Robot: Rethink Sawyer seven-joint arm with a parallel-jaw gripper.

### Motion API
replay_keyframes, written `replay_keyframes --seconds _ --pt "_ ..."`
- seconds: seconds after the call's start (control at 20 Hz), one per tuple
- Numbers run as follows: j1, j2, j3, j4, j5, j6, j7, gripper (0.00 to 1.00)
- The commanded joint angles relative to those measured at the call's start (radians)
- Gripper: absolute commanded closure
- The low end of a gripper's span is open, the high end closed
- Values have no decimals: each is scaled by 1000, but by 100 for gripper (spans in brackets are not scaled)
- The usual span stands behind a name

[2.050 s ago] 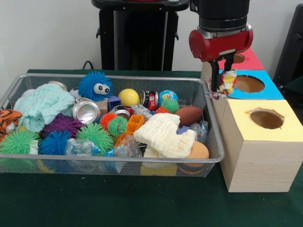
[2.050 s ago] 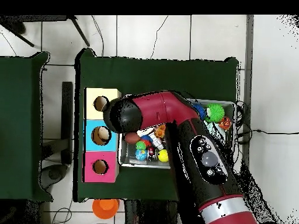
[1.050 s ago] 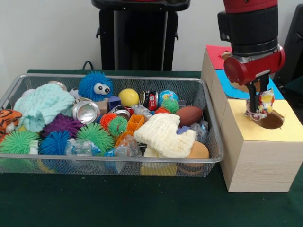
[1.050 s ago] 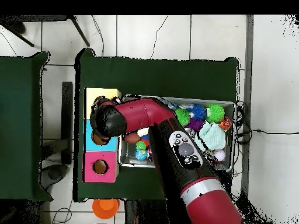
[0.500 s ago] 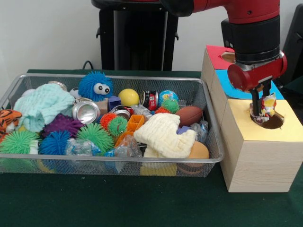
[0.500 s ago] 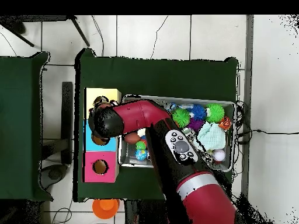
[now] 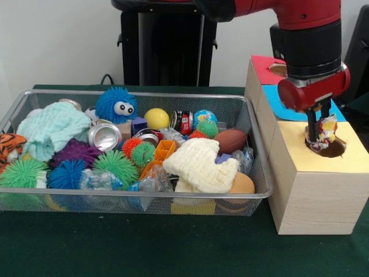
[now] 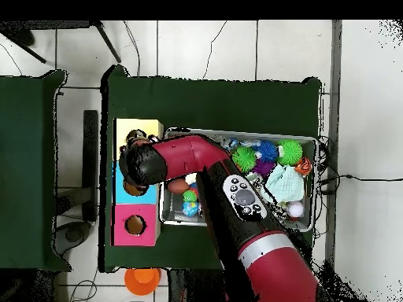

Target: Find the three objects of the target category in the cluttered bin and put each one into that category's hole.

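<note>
On the green desk (image 7: pixel 173 248) we see the bin (image 7: pixel 253 167) well to the side of our gripper (image 7: pixel 320 134), which hangs over the yellow box's hole (image 7: pixel 330 149), clenched on a crumpled wrapper (image 7: pixel 327 127).

The arm (image 7: pixel 288 8) is glossy red with a black cylindrical wrist section (image 7: pixel 305 49), a red rounded end housing (image 7: pixel 314 89), thin black fingers (image 7: pixel 312 124), and a light grey button panel (image 8: pixel 242 197).
</note>
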Motion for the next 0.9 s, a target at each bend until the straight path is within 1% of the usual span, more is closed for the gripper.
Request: replay_keyframes --seconds 0.05,0.5,0.75,0.9 --pt "-5 67 37 67 17 -27 86 0" --pt "-8 73 42 68 7 -59 87 0" --pt "-5 72 41 62 9 -58 90 0" --pt "-3 58 36 60 15 -39 91 0"
